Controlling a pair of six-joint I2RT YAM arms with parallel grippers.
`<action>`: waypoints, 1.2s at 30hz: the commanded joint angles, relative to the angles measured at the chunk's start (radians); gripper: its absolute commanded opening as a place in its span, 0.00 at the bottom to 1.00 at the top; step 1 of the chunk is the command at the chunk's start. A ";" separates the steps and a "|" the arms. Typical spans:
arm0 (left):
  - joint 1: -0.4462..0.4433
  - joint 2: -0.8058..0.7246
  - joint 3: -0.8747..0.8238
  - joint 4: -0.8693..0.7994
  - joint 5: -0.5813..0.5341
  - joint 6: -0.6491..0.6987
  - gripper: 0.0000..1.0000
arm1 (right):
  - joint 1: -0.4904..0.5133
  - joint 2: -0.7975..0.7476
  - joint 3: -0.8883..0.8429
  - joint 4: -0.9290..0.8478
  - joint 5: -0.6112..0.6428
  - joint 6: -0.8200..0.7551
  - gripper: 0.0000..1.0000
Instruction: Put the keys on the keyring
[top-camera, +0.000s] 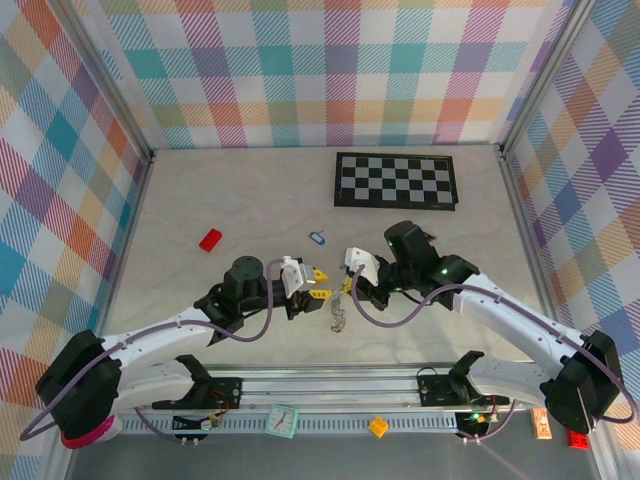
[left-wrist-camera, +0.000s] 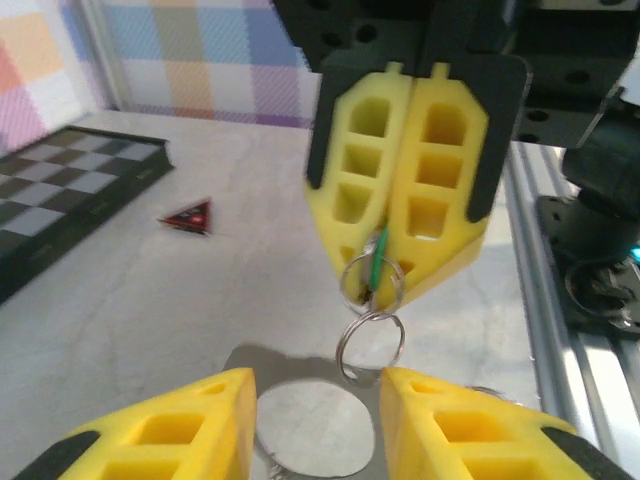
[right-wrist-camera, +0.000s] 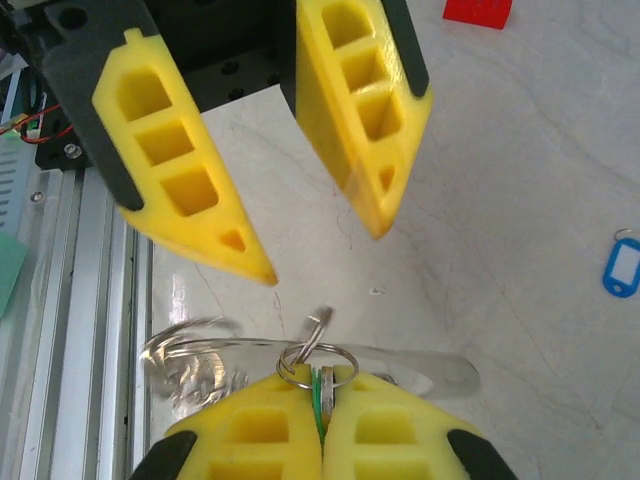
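My right gripper is shut on the green key, gripped edge-on together with a silver part. Two small linked split rings stick out of its tips. In the left wrist view the green key and its rings hang from the right gripper just ahead of my left gripper, which is open with nothing between its fingers. Both grippers meet at the table's near middle, left gripper and right gripper. The keyring chain trails below them. The blue key lies apart on the table.
A chequered board lies at the back right and a red block sits to the left. A small red triangle rests on the table near the board. The metal rail runs along the near edge.
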 joint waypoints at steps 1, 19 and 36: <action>0.000 -0.079 -0.060 0.128 -0.192 -0.035 0.39 | -0.005 -0.017 0.058 -0.036 0.002 -0.027 0.00; 0.016 -0.620 -0.028 -0.380 -1.356 -0.261 0.49 | 0.170 0.379 0.321 0.275 -0.195 0.095 0.00; 0.040 -0.592 -0.046 -0.395 -1.344 -0.307 0.51 | 0.079 0.385 0.130 0.083 0.176 -0.161 0.00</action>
